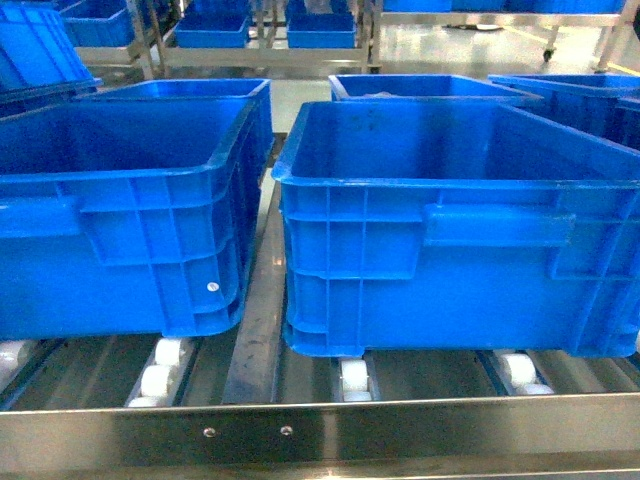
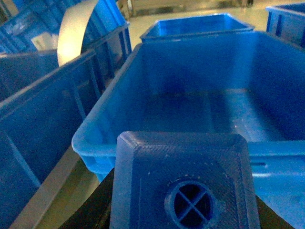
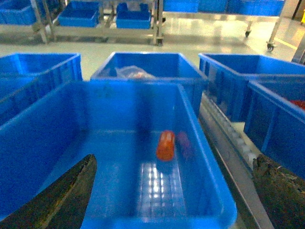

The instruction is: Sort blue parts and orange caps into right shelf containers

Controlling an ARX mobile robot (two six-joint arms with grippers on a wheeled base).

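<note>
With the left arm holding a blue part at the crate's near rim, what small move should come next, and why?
Probably ease the left gripper forward past the near rim of the crate, then release. The blue part sits upright, short of the rim, and the crate floor ahead looks bare. The right fingers are spread over another crate holding an orange cap.

Right gripper point(image 3: 174, 191) fingers point(image 3: 62, 195) spread wide apart; left gripper closed on the blue part.

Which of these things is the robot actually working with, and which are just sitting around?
In the job:
- blue part, close under the left wrist camera
- orange cap, lying in a blue crate
- right gripper, open above it

Just there:
- plastic bag in a farther crate
- rollers
</note>
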